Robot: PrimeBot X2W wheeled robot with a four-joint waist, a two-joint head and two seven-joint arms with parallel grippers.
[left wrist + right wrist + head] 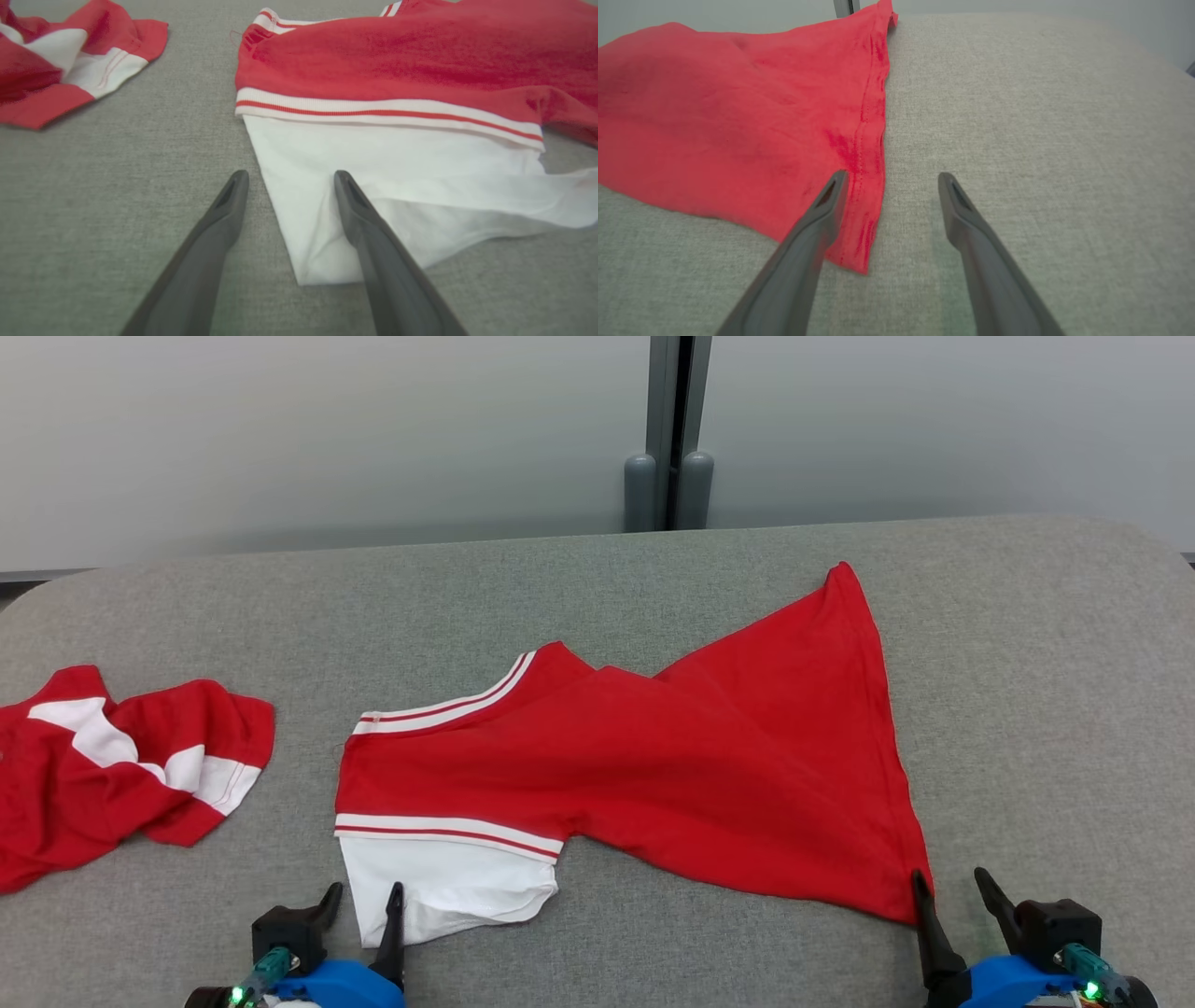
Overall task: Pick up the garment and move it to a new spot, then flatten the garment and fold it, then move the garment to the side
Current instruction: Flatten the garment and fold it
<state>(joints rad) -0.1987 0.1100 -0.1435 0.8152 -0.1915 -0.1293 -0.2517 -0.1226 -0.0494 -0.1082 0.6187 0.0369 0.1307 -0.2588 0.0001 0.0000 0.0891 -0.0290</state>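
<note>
red cloth mostly, and two pieces of it, on one grey padded table (1046, 691). the garment (653, 775) lies spread across the table's middle, with its striped sleeves toward the table's left side and its hem fanned toward the right. a second, crumpled garment (93, 775) in red and white sits by the table's left edge, well apart from the first.

there are two grippers, both at the table's near edge, both with fingers spread wide and nothing held. the left gripper (366, 889) stands at the garment's white sleeve (448, 887); the sleeve's near corner lies between its fingers, one finger over white cloth and the other over bare table. the right gripper (948, 873) straddles the hem's near corner, with one finger over the red cloth and the other over bare table.

whether any fingertip actually presses the cloth, i cannot tell. the crumpled garment is cut off at the side of the head view, the gripper bodies run off its bottom, and the garment's folds hide its neck. two grey posts rise behind the table's far edge.
</note>
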